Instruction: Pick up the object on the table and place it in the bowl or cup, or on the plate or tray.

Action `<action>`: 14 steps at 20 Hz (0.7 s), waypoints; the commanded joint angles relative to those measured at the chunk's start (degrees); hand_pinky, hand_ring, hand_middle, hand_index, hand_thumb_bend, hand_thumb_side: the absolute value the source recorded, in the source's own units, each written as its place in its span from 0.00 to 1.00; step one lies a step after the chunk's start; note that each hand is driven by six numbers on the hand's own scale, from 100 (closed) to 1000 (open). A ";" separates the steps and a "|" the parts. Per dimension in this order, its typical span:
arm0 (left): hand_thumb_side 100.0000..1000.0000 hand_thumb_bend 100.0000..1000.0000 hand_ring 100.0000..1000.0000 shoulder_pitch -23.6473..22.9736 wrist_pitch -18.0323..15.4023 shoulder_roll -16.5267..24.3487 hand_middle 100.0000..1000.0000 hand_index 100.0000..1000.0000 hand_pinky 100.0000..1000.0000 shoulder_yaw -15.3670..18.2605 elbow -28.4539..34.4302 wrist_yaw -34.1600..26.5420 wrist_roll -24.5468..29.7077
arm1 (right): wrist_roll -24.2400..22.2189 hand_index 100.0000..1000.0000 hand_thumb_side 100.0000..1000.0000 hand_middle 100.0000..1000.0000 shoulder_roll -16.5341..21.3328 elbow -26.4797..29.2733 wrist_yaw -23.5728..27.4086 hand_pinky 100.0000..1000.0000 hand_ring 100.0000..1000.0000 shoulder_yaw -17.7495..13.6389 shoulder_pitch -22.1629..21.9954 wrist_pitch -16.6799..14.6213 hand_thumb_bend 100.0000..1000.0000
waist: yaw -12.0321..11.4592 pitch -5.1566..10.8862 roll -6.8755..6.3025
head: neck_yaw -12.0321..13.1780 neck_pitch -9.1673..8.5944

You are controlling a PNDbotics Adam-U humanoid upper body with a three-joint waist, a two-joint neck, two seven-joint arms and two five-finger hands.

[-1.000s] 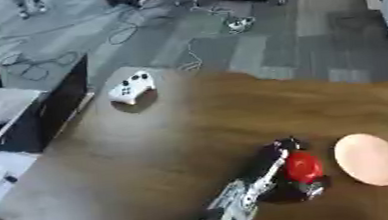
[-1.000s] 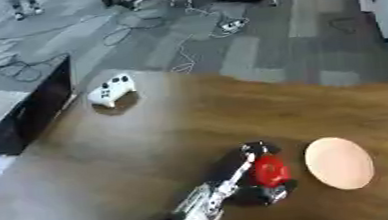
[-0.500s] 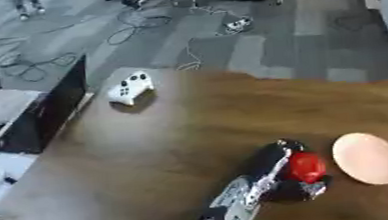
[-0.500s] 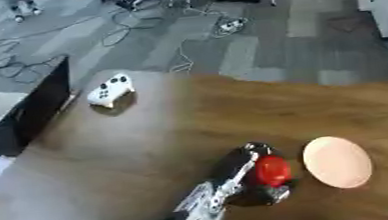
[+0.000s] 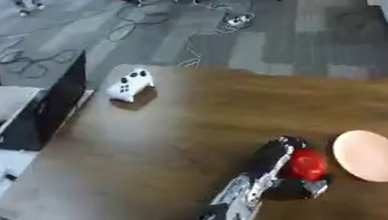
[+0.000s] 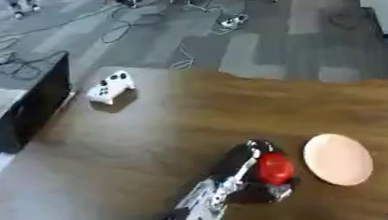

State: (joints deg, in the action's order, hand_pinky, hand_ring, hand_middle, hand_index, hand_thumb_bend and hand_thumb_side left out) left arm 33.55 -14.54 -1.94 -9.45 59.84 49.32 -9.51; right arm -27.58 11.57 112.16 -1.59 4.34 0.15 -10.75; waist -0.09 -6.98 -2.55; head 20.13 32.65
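Little has moved since before: left hand (image 5: 283, 163) stays curled round the red round object (image 5: 307, 164) on the wooden table (image 5: 165, 144). At three o'clock, just beside it, lies the pale plate (image 5: 368, 155). A dark bit at the right eye view's lower right corner may be the right hand; its fingers cannot be told.

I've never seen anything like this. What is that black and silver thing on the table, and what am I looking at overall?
Both pictures come from two cameras in a robot's head, like a pair of eyes looking down at a wooden table. The black and silver thing is the robot's left arm; its left hand has its fingers curled around a red object. Just right of it lies a round, peach-coloured plate, with nothing on it yet. Near the far left edge of the table sits a white game controller. At the lower right corner of the right eye's picture a dark shape shows, too unclear to identify.
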 commanded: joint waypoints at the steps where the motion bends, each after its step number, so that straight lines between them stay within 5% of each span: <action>1: 0.45 0.24 0.31 1.87 0.49 1.37 0.45 0.60 0.06 -0.23 2.11 -2.34 0.66 | -0.03 1.00 0.55 0.55 0.38 0.73 0.01 0.46 0.54 -0.13 0.27 0.07 0.00 | -0.14 0.64 0.29 | -0.48 -0.01; 14: 0.42 0.25 0.31 4.62 2.45 3.15 0.45 0.60 0.06 0.20 6.12 -5.34 2.61 | -0.16 1.00 0.56 0.55 -0.01 0.32 -0.65 0.46 0.54 -0.05 -0.05 -0.16 0.00 | -0.20 0.72 0.41 | -0.59 0.41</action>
State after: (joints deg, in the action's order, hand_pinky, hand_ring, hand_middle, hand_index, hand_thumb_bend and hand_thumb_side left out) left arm 36.82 -12.08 0.52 -9.47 64.47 44.36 -7.02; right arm -27.64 11.54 111.79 -2.11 4.34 0.09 -10.76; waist -0.26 -6.98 -2.38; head 19.69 33.16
